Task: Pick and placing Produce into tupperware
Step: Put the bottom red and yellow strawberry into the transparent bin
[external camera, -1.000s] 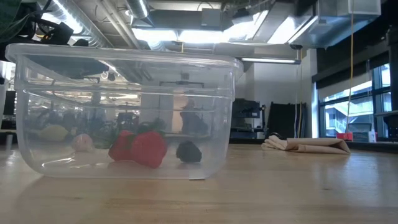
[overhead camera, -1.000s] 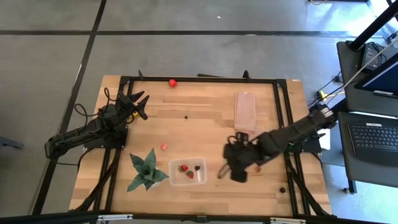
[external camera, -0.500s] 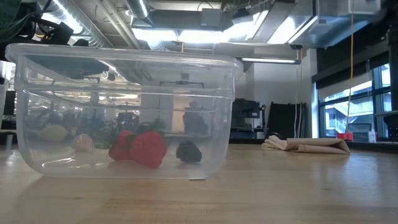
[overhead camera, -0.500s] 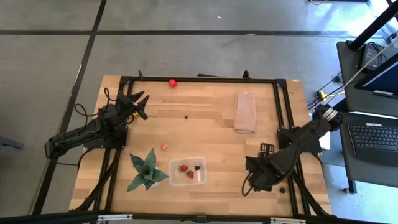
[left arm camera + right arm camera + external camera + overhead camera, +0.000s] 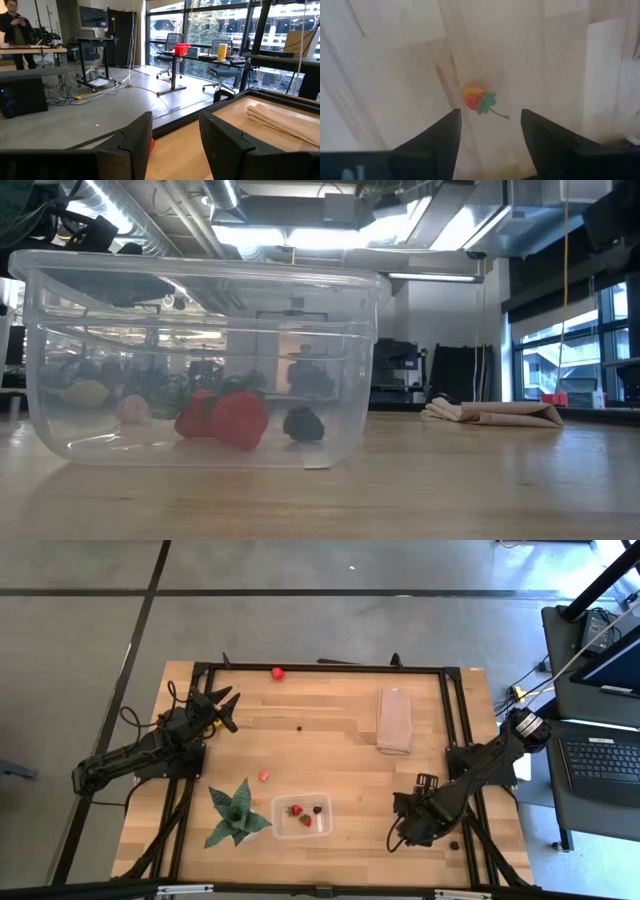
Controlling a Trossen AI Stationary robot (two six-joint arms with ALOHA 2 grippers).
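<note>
The tupperware point(image 5: 302, 816) is seen holding two strawberries point(image 5: 295, 810) and one dark berry point(image 5: 317, 809); to its right, the right gripper point(image 5: 489, 131) has its fingers point(image 5: 547, 140) parted and empty over one orange-red fruit point(image 5: 474, 98).

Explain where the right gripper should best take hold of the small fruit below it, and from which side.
Grip the rounded orange-red body of the fruit, not its thin green stem, coming straight down from above. It lies flat on the table with bare wood all round, and the right gripper hangs over it, open. The stem trails to one side, so the fingers should probably straddle the body.
</note>
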